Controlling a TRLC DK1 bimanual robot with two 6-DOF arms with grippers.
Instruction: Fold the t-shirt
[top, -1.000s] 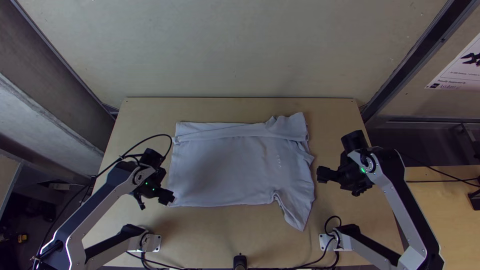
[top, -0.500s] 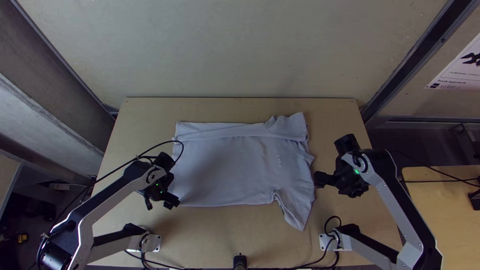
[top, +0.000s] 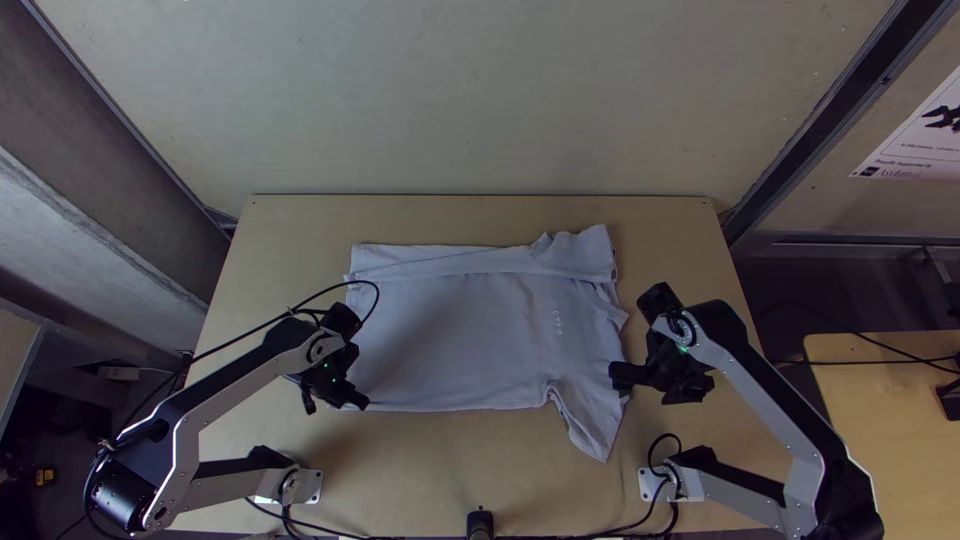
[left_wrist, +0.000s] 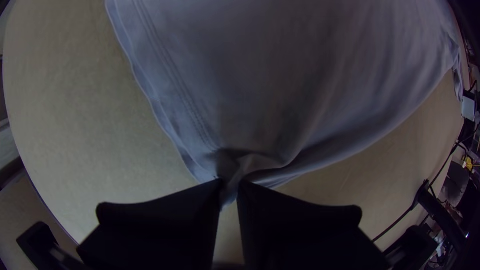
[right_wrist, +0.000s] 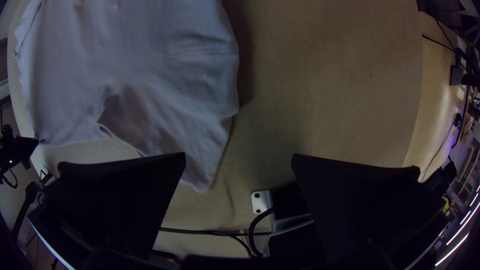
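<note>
The light t-shirt (top: 460, 340) lies spread on the table, its far edge folded over in a strip and one sleeve (top: 588, 430) pointing toward the near edge at the right. My left gripper (top: 355, 400) is at the shirt's near left corner; in the left wrist view the left gripper (left_wrist: 230, 185) is shut on that corner, the cloth (left_wrist: 260, 90) puckering between its fingertips. Over the shirt's right side, near the sleeve, is my right gripper (top: 620, 385). In the right wrist view the right gripper (right_wrist: 239, 155) stands wide open, with the sleeve (right_wrist: 195, 170) by one finger.
Bare wooden table (top: 470, 215) surrounds the shirt. White brackets (top: 655, 487) with black cables stand along the near edge, beside a small black post (top: 480, 522) at its middle. A side table (top: 890, 400) is off to the right.
My left gripper has come down at the shirt's near left corner. The right gripper has moved left and slightly nearer, reaching over the shirt's right edge.
</note>
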